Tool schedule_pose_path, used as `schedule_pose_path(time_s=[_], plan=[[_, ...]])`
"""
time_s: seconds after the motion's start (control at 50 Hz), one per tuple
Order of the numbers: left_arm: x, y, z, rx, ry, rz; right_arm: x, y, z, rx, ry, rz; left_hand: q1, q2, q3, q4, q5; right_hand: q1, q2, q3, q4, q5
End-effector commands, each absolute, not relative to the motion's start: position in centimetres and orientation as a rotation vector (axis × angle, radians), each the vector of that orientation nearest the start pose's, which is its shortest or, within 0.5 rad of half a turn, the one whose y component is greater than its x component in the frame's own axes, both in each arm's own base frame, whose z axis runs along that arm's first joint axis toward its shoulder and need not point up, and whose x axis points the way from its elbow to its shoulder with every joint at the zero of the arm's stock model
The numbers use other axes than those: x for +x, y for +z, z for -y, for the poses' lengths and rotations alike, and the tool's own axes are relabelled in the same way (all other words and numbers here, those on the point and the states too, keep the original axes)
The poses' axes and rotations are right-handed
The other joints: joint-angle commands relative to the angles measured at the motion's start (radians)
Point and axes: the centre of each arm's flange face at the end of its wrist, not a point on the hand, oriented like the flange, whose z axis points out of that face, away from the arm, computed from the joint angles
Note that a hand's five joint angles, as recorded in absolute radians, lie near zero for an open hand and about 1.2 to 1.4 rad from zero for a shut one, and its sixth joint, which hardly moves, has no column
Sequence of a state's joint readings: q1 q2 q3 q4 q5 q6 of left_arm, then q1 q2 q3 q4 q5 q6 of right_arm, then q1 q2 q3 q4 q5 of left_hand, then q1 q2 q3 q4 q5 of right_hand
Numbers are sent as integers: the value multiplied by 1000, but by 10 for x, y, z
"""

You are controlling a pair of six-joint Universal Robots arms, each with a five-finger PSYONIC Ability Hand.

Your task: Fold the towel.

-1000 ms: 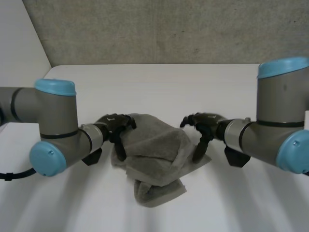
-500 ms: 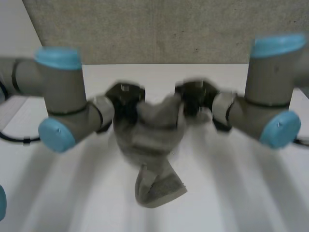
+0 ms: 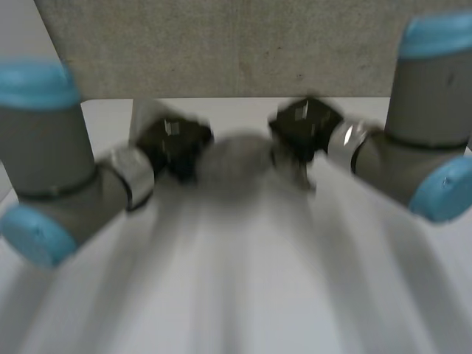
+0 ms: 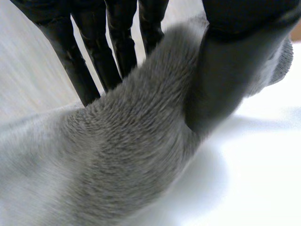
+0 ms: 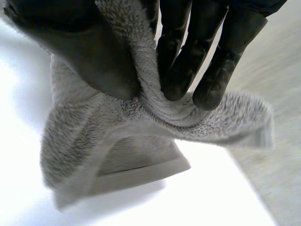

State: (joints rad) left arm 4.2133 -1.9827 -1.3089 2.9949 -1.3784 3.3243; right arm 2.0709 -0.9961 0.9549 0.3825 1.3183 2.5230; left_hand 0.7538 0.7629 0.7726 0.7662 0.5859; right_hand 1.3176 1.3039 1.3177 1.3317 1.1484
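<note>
Over white desk (image 3: 243, 295), toward 12 o'clock: grey terry towel (image 3: 234, 161), limp, likely light, sags bunched; left hand (image 3: 175, 144) and right hand (image 3: 301, 133) each pinch its top edge.

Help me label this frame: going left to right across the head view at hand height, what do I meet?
grey left arm with light-blue caps → black left hand → grey terry towel → black right hand → grey right arm with light-blue caps
</note>
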Motion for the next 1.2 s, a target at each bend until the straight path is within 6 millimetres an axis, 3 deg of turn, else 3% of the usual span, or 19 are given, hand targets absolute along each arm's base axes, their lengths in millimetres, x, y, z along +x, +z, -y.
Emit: schedule_pose_path(time_s=[0.02,0.1,0.16,0.22,0.26,0.3,0.42,0.46,0.48,0.52,0.58,0.8,0.94,1.1,1.2], plan=[[-291,152,196,1311,-1563,-2908,302,186,247,-1926,-1456,-1990,-223,-232,-242,-235,-229,-178,-165,-178,-192,-184],[-290,152,188,1352,-1536,-2963,299,188,243,-1910,-1451,-2014,-405,-414,-424,-417,-411,-240,-227,-240,-254,-246],[-290,156,192,1343,-1560,-2955,297,197,241,-1876,-1475,-2023,-411,-420,-430,-424,-418,-273,-259,-273,-287,-278],[-294,172,203,1333,-1671,-2900,296,208,239,-1824,-1510,-2029,-411,-420,-430,-424,-418,-360,-346,-360,-374,-365],[-293,193,218,1288,-1791,-2837,295,213,238,-1790,-1525,-2037,-411,-420,-430,-424,-418,-493,-479,-493,-507,-498],[-289,202,227,1251,-1836,-2813,293,220,236,-1713,-1538,-2058,-411,-420,-430,-424,-418,-770,-757,-771,-785,-776],[-279,227,266,1130,-1983,-2714,286,227,238,-1532,-1540,-2121,-408,-417,-427,-421,-415,-889,-875,-889,-903,-894],[-280,229,273,1126,-2007,-2692,283,230,242,-1360,-1532,-2173,-408,-417,-427,-421,-415,-939,-925,-939,-953,-944],[-283,228,280,1125,-2017,-2679,283,230,242,-1360,-1532,-2173,-408,-417,-427,-421,-415,-939,-925,-939,-953,-944],[-285,220,289,1121,-1997,-2694,276,228,248,-1168,-1492,-2237,-402,-411,-421,-415,-409,-971,-958,-971,-985,-977],[-289,211,308,1103,-1995,-2692,271,222,251,-1041,-1440,-2286,-399,-408,-418,-412,-406,-986,-972,-986,-1000,-991],[-304,172,356,1121,-1974,-2650,257,189,252,-969,-1337,-2370,-367,-376,-386,-380,-374,-989,-975,-989,-1003,-994],[-309,154,366,1202,-1910,-2614,254,172,245,-966,-1306,-2389,-367,-376,-386,-379,-374,-1004,-990,-1004,-1018,-1009],[-310,130,367,1245,-1821,-2640,249,164,253,-942,-1308,-2416,-367,-376,-386,-379,-374,-1009,-996,-1010,-1024,-1015],[-310,125,364,1281,-1780,-2630,249,162,255,-939,-1304,-2423,-167,-177,-186,-180,-174,-1009,-996,-1010,-1024,-1015]])
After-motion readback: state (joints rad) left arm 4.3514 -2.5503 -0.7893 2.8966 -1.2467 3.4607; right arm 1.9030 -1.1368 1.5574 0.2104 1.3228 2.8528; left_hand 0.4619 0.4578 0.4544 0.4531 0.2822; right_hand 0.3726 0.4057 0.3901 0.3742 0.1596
